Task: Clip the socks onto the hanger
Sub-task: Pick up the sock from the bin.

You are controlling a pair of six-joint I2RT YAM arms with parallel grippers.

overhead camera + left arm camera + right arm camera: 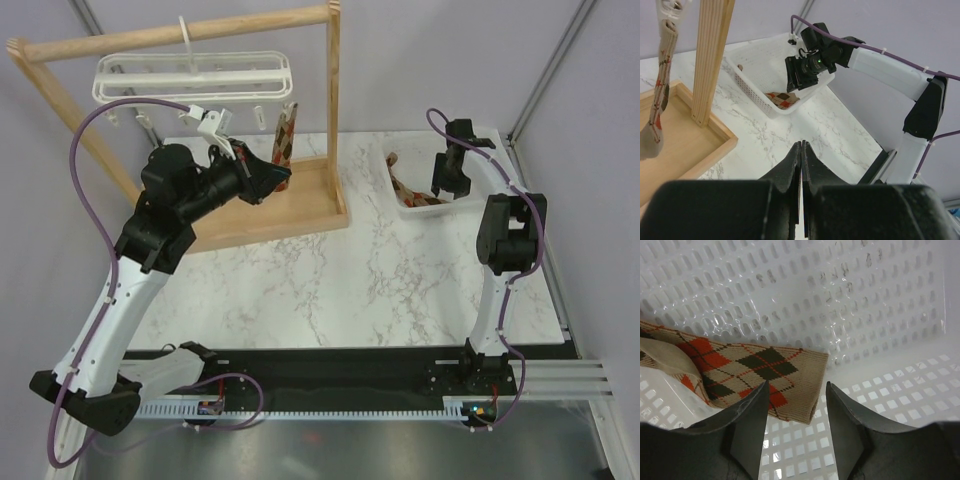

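Note:
The white hanger [190, 75] hangs from the wooden rack's top bar. One argyle sock [284, 135] dangles from a clip at its right end and also shows in the left wrist view [660, 90]. My left gripper [280, 180] is shut and empty just beside that sock; its tips [801, 145] meet over the marble table. The other sock [740, 370] lies in the white basket [440, 205]. My right gripper [797, 385] is open just above this sock's cuff, with the left finger over the fabric and the right finger over bare basket floor.
The wooden rack [330, 100] stands on a wooden tray base [270, 215] at the back left. The basket's perforated wall [840, 290] rises close ahead of the right gripper. Grey walls close in the table on the left, back and right.

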